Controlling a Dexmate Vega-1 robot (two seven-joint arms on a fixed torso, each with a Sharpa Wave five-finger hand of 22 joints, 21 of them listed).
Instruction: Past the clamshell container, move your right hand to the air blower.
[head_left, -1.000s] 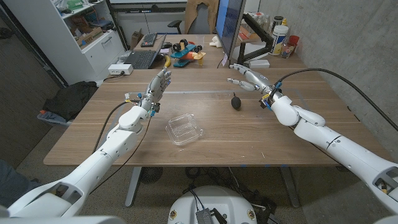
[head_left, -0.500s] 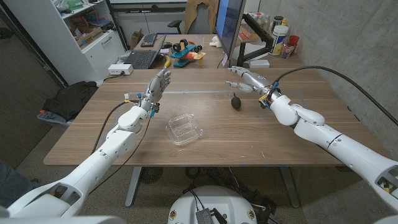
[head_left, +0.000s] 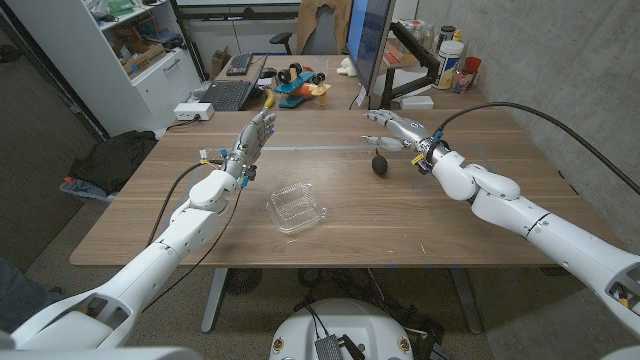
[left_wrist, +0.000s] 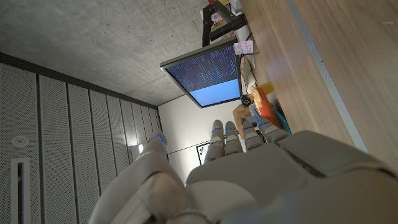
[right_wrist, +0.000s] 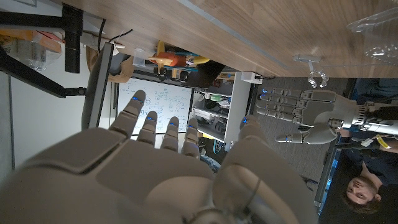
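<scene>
Air blower (head_left: 379, 163) is being hovered over by the spread, empty right hand (head_left: 394, 130), clamshell container (head_left: 298, 208) off to the left, only the last descent being left.

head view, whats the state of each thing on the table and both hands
clamshell container: open, lid folded back, looks empty, on the table
air blower: on the table, untouched
right hand: open, fingers spread, above and just behind the air blower
left hand: open, fingers straight, raised over the table, holding nothing
monitor: on, screen lit
</scene>
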